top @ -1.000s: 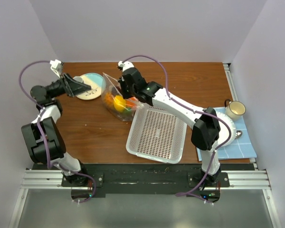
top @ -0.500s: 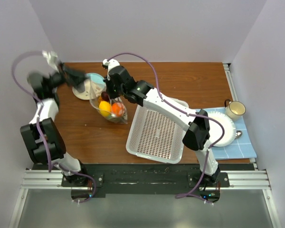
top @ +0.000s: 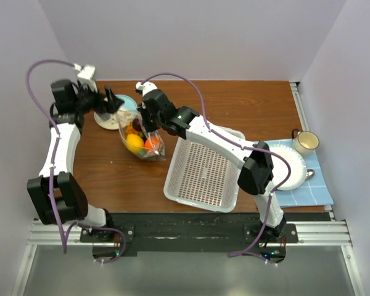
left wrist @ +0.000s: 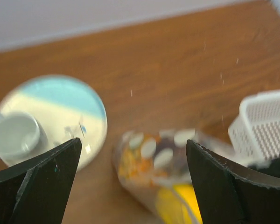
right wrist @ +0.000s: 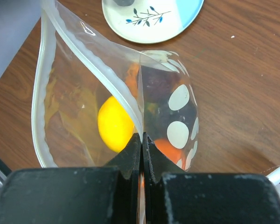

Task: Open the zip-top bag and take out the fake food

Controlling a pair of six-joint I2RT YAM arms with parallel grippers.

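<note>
Zip-top bag (right wrist: 70,98) film is clenched between the shut fingers of the right gripper (right wrist: 141,140). They pinch a fold of one wall just below the zip strip, so the bag hangs from that pinch, its bottom seemingly resting on the table (top: 246,105) between the plate (right wrist: 154,11) and the white basket (top: 203,166). The free lip bows away to one side and leaves the mouth gaping. The fake food (top: 135,142) sits low inside: a lemon (right wrist: 114,122), an orange (right wrist: 170,148) and a dark piece (right wrist: 154,84) (the green one I cannot pick out for sure). The left gripper (left wrist: 133,147) hovers above the plate and the bag, released wide and holding nothing. To do this step well, I judge it should come down on the free lip alone and bite the thick zip strip rather than the slippery film. It should then draw gently away from the right pinch, keeping the bag low so nothing spills.
</note>
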